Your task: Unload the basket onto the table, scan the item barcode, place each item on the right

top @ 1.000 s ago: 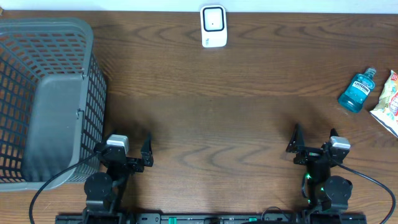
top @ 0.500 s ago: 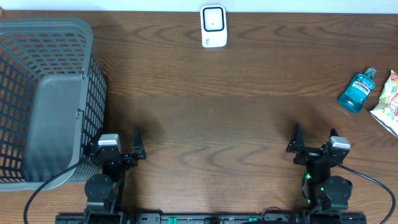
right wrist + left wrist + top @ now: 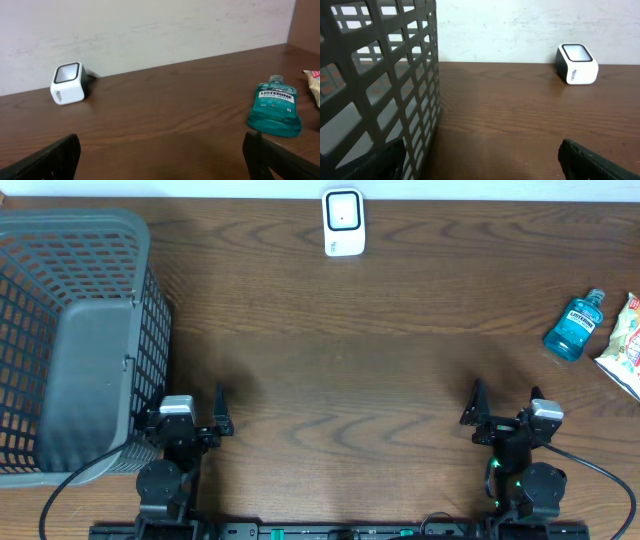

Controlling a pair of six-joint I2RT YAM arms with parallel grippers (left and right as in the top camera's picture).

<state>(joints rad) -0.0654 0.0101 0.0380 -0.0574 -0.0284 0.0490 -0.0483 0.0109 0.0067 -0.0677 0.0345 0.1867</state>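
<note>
Both pairs of my jaws stand wide apart and hold nothing. Ahead of my right gripper [image 3: 506, 418], off toward its right finger, the blue mouthwash bottle [image 3: 274, 112] lies flat on the table [image 3: 165, 125], cap pointing away from me. A snack bag [image 3: 314, 87] lies just right of it. The white scanner [image 3: 69, 82] sits far ahead, toward the left finger. My left gripper [image 3: 187, 420] has the grey basket [image 3: 385, 90] close beside its left finger.
</note>
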